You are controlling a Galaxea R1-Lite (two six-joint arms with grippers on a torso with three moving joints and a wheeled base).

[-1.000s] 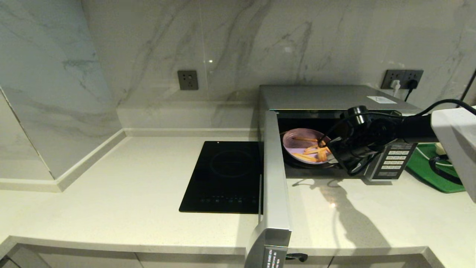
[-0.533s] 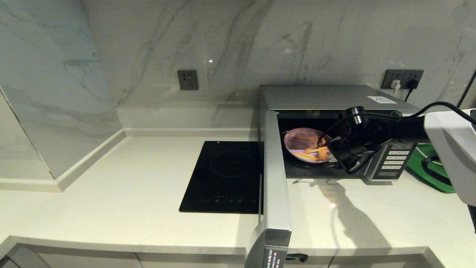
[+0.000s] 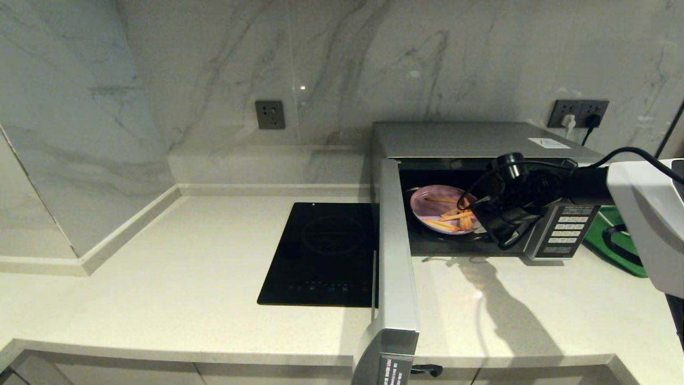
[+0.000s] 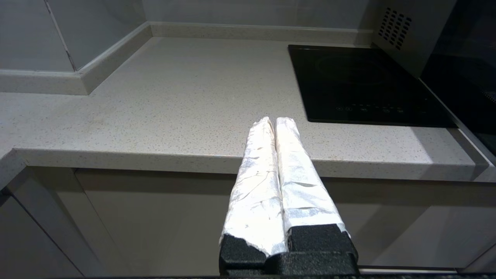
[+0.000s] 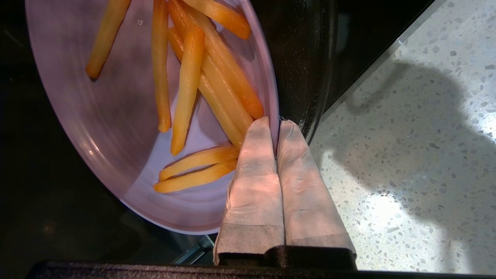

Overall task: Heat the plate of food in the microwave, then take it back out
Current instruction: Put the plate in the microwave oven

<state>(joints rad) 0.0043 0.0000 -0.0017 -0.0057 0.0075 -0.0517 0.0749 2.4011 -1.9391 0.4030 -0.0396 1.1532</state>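
The silver microwave [image 3: 470, 140] stands at the back right of the counter, its door [image 3: 396, 267] swung wide open towards me. Inside sits the pale lavender plate of food [image 3: 435, 207] with orange-yellow sticks, large in the right wrist view [image 5: 116, 116]. My right gripper [image 3: 473, 222] reaches into the cavity mouth and is shut on the plate's near right rim [image 5: 276, 126], one finger inside the rim and one outside. My left gripper [image 4: 274, 122] is shut on nothing, parked in front of the counter's front edge, higher than its top, and out of the head view.
A flat black induction cooktop [image 3: 323, 251] lies left of the open door. A green tray [image 3: 620, 243] lies right of the microwave, partly behind my right arm. The button panel [image 3: 566, 230] is beside my wrist. Wall sockets [image 3: 580, 113] sit behind the microwave.
My right gripper has carried the plate a little deeper into the microwave and slightly to the right; the arm has shifted with it. The left arm has not moved.
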